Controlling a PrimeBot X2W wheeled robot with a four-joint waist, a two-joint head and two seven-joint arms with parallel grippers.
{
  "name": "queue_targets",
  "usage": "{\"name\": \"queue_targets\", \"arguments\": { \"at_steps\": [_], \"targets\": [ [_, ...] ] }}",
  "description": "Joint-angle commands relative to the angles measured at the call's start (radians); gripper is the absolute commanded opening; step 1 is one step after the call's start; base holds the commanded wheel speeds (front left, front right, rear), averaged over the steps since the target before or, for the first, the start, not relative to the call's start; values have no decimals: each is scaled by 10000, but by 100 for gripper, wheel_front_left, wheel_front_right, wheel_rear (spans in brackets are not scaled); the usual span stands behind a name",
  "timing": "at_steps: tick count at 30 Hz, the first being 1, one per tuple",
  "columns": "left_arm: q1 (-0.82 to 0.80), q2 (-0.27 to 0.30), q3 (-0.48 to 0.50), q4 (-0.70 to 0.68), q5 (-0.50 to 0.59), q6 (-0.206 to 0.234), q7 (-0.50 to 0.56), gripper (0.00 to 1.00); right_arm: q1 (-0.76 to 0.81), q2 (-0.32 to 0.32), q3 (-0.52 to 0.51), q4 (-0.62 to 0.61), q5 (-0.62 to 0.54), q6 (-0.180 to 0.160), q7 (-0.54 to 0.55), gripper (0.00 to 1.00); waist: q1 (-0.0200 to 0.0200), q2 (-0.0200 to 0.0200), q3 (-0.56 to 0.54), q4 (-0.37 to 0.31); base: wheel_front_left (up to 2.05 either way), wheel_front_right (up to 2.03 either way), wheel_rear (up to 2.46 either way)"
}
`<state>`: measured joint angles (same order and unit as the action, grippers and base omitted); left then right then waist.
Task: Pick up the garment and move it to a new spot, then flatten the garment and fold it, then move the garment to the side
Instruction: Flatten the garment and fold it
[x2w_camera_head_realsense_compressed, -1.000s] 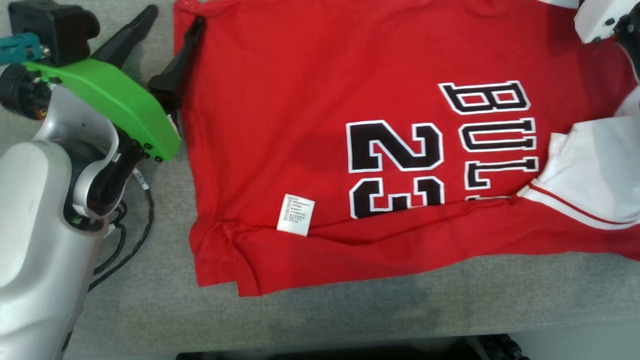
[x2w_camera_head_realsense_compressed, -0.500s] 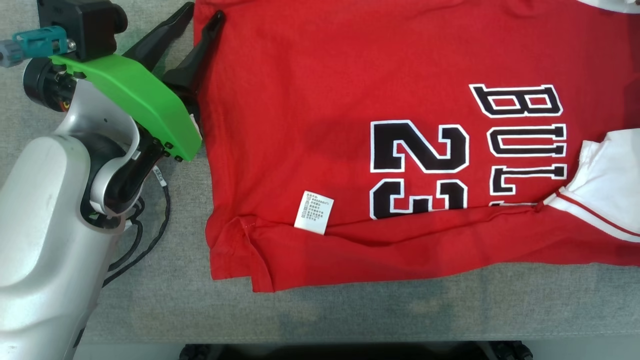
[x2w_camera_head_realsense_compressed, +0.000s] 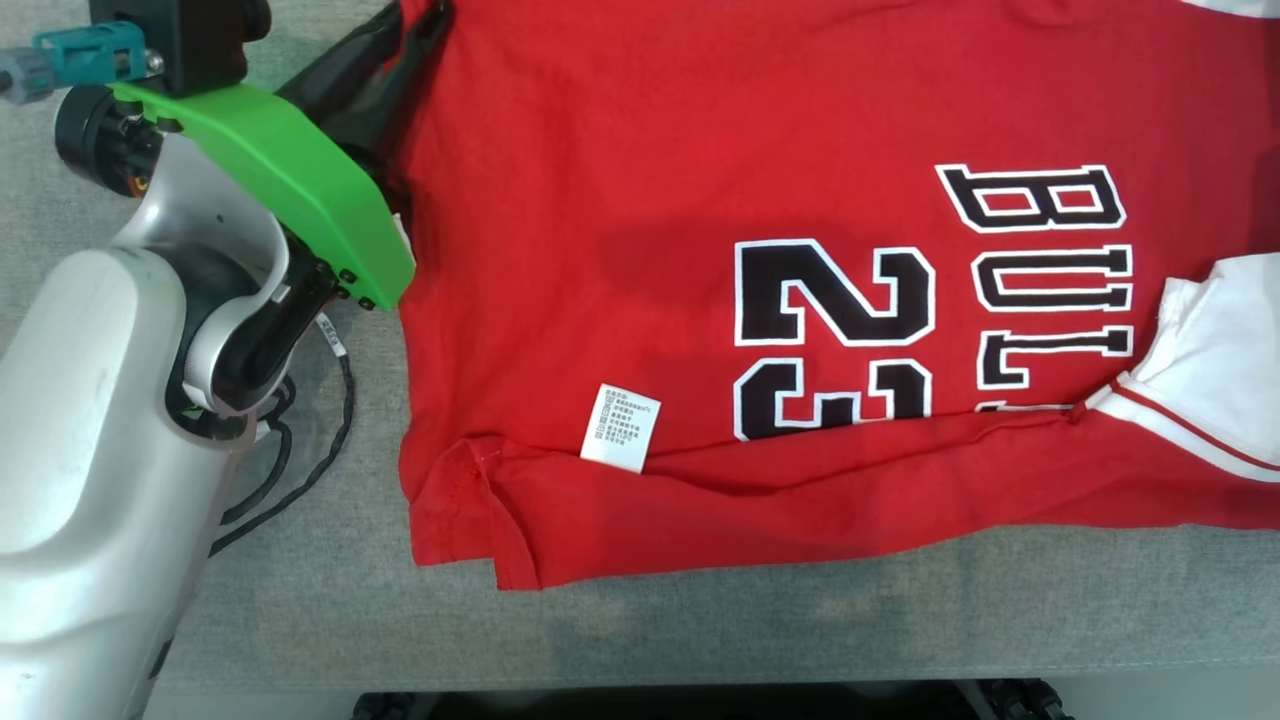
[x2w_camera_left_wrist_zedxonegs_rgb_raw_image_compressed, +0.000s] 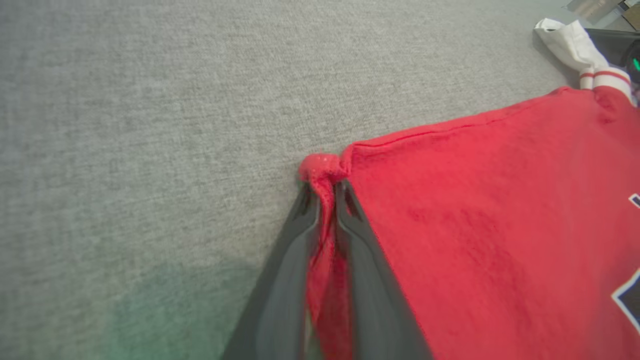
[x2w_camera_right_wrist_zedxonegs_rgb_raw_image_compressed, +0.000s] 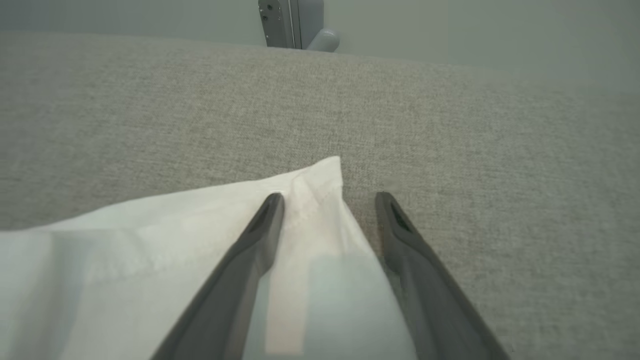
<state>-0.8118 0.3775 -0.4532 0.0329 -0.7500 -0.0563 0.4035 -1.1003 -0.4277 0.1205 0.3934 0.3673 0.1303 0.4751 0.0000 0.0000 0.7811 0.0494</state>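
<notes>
- The garment lies on the grey table; your left gripper pinches its corner at 11 o'clock, head view.
- Your right gripper stands apart, straddling the white sleeve.
- Lift one-sided and the thin pinch may slip or bunch the cloth.

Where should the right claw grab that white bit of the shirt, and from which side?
Probably the hemmed corner, approached low from the cloth side, as the open right claw is lined up. It lies flat and tapers to a point between the fingers, so closing should bunch it.
</notes>
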Motion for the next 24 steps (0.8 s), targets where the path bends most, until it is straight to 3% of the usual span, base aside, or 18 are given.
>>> {"name": "queue_targets", "arguments": {
  "at_steps": [1,16,24],
  "targets": [
    [103,-76,-277,280,92,-103,82,0,218,141,178,176,185,6,159,0,0,0,-14,-26,0,0,0],
    [-100,567,389,354,570,231,-800,0,445,148,187,-344,1005,2,-2283,0,0,0,-729,-519,0,0,0],
    [1929,665,532,-1175,323,698,-1471,0,3024,96,-171,-2263,1999,2,-3447,0,0,0,-1846,-754,0,0,0]
  ]
}}
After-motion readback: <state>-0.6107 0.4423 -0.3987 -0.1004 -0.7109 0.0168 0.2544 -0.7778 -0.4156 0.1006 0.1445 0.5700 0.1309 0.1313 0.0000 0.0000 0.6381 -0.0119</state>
